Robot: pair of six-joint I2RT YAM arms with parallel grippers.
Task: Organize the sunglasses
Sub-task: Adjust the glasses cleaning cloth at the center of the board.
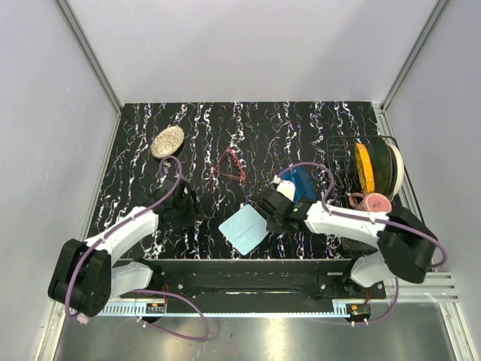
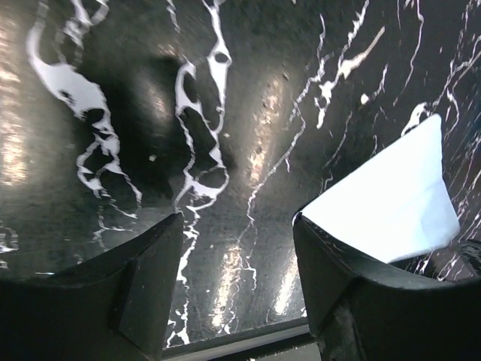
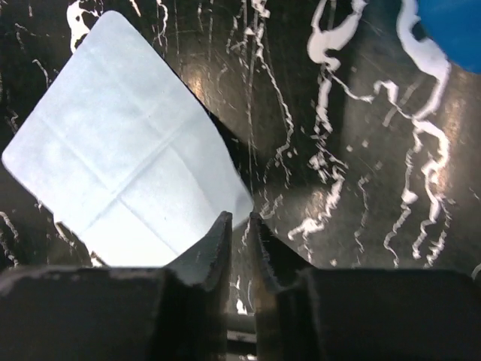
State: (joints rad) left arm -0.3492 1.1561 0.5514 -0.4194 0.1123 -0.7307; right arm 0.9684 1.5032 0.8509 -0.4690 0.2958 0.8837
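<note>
The sunglasses [image 1: 229, 167], a thin red wire frame, lie on the black marbled table [image 1: 301, 128] behind both arms, and neither gripper touches them. A light blue cloth [image 1: 244, 228] lies flat between the arms. The glossy blue case [image 1: 298, 183] sits just behind my right gripper [image 1: 272, 210]. In the right wrist view that gripper [image 3: 239, 218] is shut to a thin slit with nothing in it, its tips at the cloth's [image 3: 128, 150] near corner; the case's edge [image 3: 455, 30] shows top right. My left gripper [image 2: 237, 226] stands open over bare table, the cloth [image 2: 391, 203] to its right.
A silvery oval dish [image 1: 167, 141] lies at the back left. A wire rack [image 1: 342, 162] holding yellow and white plates [image 1: 372, 167] stands at the right edge, with a pink round thing [image 1: 376, 201] in front of it. Grey walls enclose three sides.
</note>
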